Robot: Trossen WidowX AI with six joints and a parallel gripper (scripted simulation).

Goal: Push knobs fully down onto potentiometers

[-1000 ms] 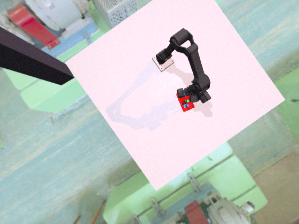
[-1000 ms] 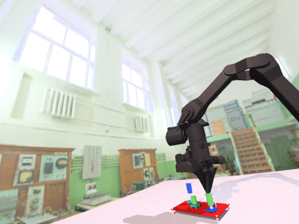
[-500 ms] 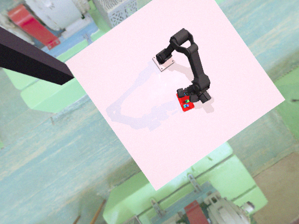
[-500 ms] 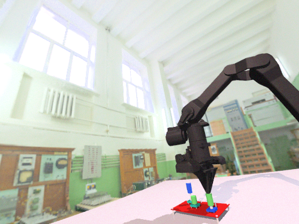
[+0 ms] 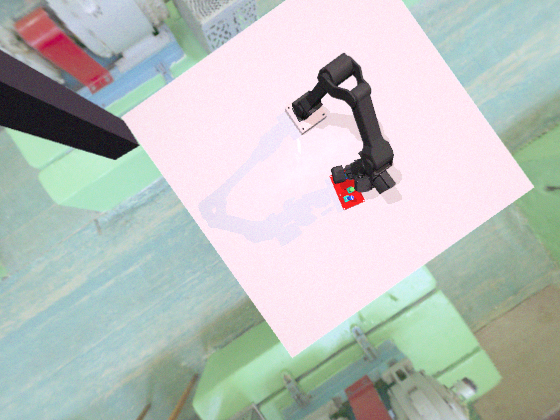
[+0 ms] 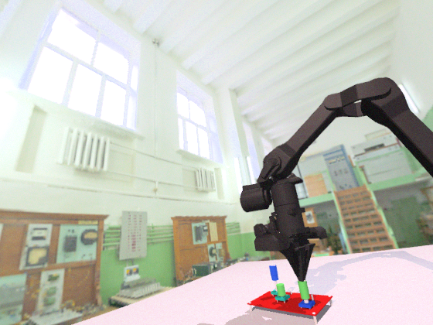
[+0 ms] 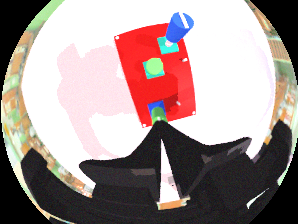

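The red circuit board stands on short legs. A green knob is over the blue potentiometer, with a little pale shaft showing below it. My gripper is shut and empty, its tips at this knob's top; contact is hard to tell. A blue knob stands high on its pale shaft above a teal potentiometer. Between them a second green knob sits low on another teal potentiometer, no shaft visible.
The pale table lies around the board. The arm's base plate is at the back of the table, and the arm reaches over to the board. The knobs stand close together in a row. A dark beam shows at the left.
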